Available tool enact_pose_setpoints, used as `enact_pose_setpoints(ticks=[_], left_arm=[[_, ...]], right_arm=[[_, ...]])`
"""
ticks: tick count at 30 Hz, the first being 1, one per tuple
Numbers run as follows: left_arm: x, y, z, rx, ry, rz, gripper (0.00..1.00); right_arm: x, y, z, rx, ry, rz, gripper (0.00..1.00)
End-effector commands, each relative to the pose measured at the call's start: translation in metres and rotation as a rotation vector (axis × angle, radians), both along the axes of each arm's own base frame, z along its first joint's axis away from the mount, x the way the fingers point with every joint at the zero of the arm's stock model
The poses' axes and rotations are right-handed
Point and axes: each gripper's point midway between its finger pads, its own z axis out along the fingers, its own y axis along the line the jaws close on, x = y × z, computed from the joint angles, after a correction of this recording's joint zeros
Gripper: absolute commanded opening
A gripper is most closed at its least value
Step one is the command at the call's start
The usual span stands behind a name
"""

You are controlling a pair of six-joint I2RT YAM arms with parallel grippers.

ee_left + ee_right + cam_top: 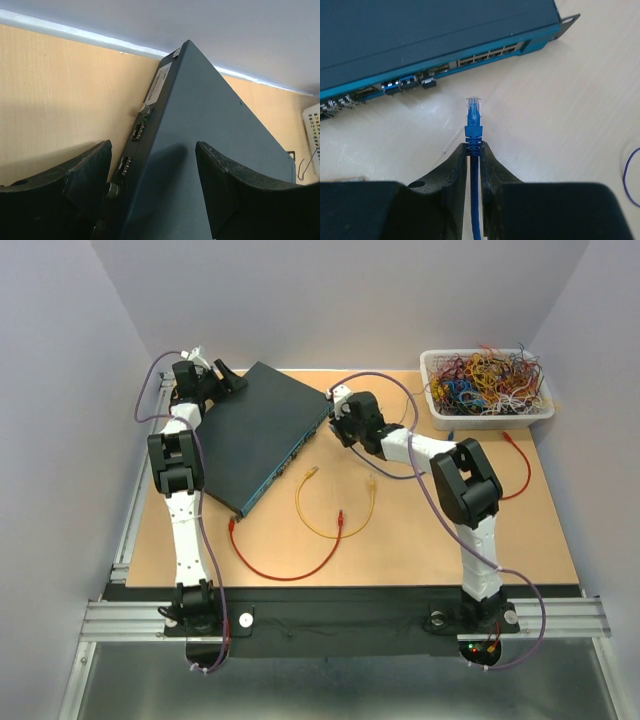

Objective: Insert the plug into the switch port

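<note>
With the right gripper [474,146] clamped on the blue cable [475,200] just behind the plug [473,111], aimed at 12 o'clock just short of the box [420,30], steer toward the free ports [490,53] at 1 o'clock. Square up to one socket, stay level over the surface [560,115], push straight. Use the left gripper [152,150], wide astride the rear edge, as a brace.

Robot lab — bare-walled table [400,540], aluminium frame [340,618].

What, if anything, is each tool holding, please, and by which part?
The right tool pinches the blue cable by its boot, just behind the plug. The left tool straddles the switch edge, open, holding nothing.
</note>
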Motion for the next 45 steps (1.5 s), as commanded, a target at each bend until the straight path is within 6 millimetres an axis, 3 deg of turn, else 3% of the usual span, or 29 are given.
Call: enact_pose_setpoints(ticks=[1,4,6,9,14,16,22,26,35,41,45], left_arm=[[-0.021,-0.061,0.014,-0.081,0.010,-0.232,0.77],[-0.022,-0.072,0.021,-0.047,-0.010,-0.259,0.77],[-0.025,-0.090,0.023,-0.022,-0.022,-0.292,0.79],[-0.029,-0.104,0.018,-0.013,0.000,-0.315,0.79],[-0.038,-0.115,0.017,-0.016,0.021,-0.351,0.79],[-0.045,-0.144,0.023,-0.001,0.010,-0.407,0.78],[-0.060,-0.176,0.009,0.004,0.044,-0.460,0.78],[-0.056,-0.177,0.010,0.027,0.043,-0.389,0.74],[-0.052,-0.169,-0.005,-0.009,0.052,-0.258,0.70],[-0.051,-0.171,-0.003,0.004,0.018,-0.229,0.70],[-0.054,-0.172,-0.015,0.025,0.017,-0.197,0.69]], right_arm=[[0.020,0.012,0.026,-0.002,-0.071,0.018,0.00],[0.024,0.012,0.018,-0.024,-0.059,0.013,0.00],[0.023,0.011,0.015,-0.032,-0.053,0.010,0.00],[0.019,0.006,0.013,-0.036,-0.044,-0.001,0.00],[0.004,-0.004,0.005,-0.047,-0.012,-0.019,0.00],[-0.001,-0.005,0.006,-0.041,-0.002,-0.020,0.00],[-0.012,-0.015,0.010,-0.046,0.003,-0.039,0.00],[-0.014,-0.030,0.012,-0.073,-0.010,-0.103,0.01],[-0.021,-0.043,0.020,-0.068,-0.011,-0.166,0.00],[-0.024,-0.046,0.037,-0.051,-0.036,-0.183,0.00],[-0.026,-0.041,0.036,-0.032,-0.023,-0.165,0.00]])
